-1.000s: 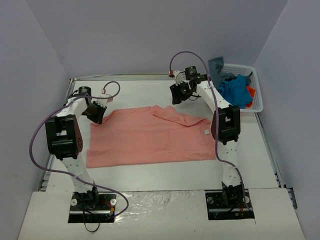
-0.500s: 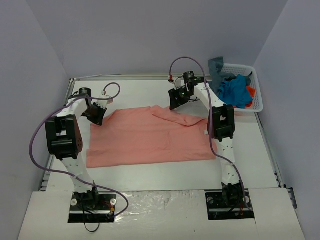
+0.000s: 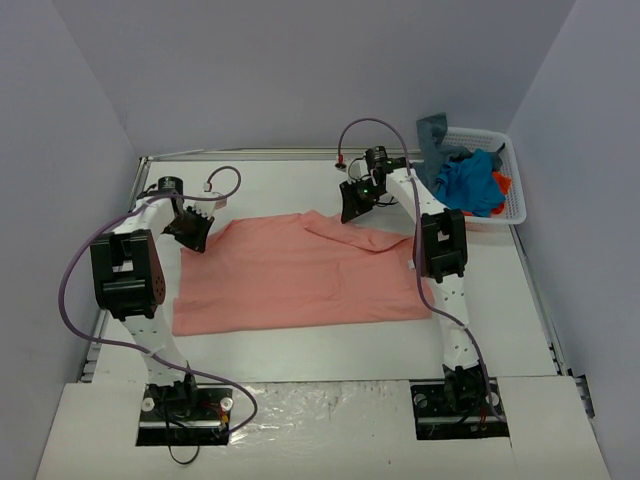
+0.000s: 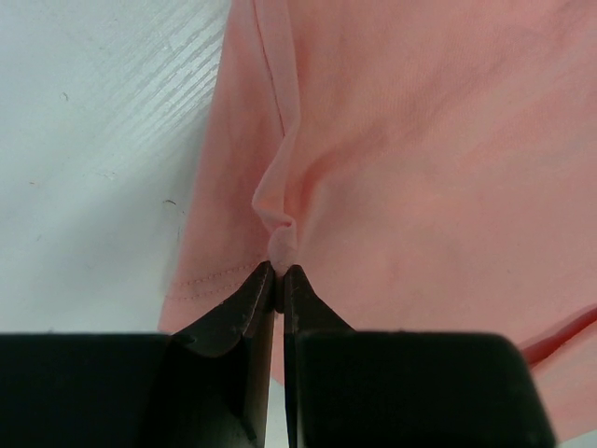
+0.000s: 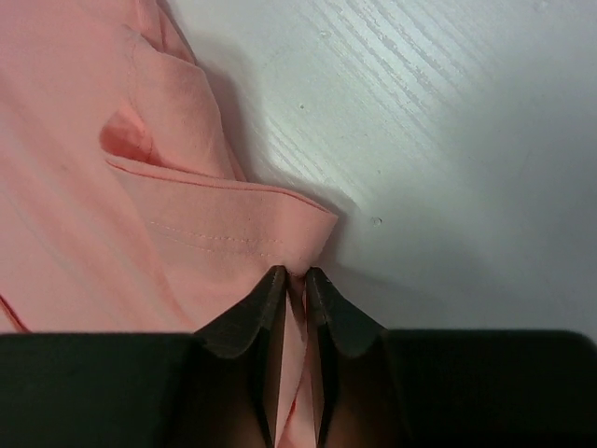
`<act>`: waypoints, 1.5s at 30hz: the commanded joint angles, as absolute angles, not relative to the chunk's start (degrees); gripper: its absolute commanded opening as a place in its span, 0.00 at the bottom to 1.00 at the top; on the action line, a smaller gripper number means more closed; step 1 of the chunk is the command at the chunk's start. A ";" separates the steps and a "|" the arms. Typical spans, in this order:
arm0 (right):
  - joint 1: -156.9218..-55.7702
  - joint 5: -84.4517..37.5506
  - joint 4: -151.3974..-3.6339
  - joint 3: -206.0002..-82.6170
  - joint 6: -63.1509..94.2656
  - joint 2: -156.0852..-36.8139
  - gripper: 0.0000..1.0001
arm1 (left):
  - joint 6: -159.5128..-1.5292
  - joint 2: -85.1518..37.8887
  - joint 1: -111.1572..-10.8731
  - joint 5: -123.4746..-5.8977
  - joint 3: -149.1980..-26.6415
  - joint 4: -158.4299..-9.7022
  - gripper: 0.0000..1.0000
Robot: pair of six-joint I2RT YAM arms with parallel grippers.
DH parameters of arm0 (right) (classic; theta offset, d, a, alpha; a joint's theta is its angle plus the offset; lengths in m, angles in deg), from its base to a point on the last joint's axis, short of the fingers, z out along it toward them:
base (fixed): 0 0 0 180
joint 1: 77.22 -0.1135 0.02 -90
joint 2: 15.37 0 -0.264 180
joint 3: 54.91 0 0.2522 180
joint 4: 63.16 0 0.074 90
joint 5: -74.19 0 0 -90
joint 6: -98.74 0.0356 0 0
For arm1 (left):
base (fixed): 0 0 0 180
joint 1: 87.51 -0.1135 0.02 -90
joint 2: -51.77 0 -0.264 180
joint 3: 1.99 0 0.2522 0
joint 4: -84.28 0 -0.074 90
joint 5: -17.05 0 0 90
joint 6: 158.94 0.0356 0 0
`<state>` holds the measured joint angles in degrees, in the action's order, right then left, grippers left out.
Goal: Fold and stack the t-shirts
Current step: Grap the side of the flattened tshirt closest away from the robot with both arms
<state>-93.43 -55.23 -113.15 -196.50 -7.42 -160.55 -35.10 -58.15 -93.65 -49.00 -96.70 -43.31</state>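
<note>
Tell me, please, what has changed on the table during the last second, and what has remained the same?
The right fingers moved slightly left and down to the far edge of the salmon-pink t-shirt and closed on a fold of it. The left fingers stayed shut on the shirt's far left corner. The shirt lies spread out as before, and the basket did not move.

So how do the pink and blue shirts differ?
The salmon-pink cloth t-shirt lies spread on the table; the bright blue cloth t-shirt is bunched in the white plastic lattice basket. The left claw and right claw pinch the pink one; neither touches the blue one. Both plain-coloured.
</note>
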 commanded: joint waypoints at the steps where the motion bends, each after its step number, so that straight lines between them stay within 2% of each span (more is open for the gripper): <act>1: -93.74 -56.06 -114.98 -198.49 -7.34 -160.74 0.10 | -34.84 -54.93 -94.11 -47.81 -96.79 -42.06 0.02; 3: -93.83 -55.80 -114.98 -198.40 -7.52 -160.39 0.04 | -34.84 -55.10 -94.19 -47.90 -96.70 -42.06 0.02; 6: -93.83 -55.19 -114.98 -198.49 -7.69 -160.12 0.00 | -34.84 -55.01 -94.28 -47.81 -96.52 -42.06 0.02; 13: -93.83 -54.31 -115.15 -198.58 -7.78 -158.98 0.00 | -34.75 -54.75 -94.28 -47.72 -96.61 -41.89 0.02; 26: -91.46 -47.54 -116.29 -197.26 -9.27 -147.21 0.00 | -34.40 -54.14 -94.72 -49.22 -103.02 -37.23 0.02; 34: -90.23 -47.54 -119.37 -197.61 -9.80 -143.08 0.00 | -33.88 -52.99 -95.16 -49.83 -103.64 -36.70 0.02; 45: -89.26 -44.11 -122.44 -190.58 -13.14 -134.99 0.00 | -31.41 -51.76 -98.32 -48.87 -103.82 -35.82 0.02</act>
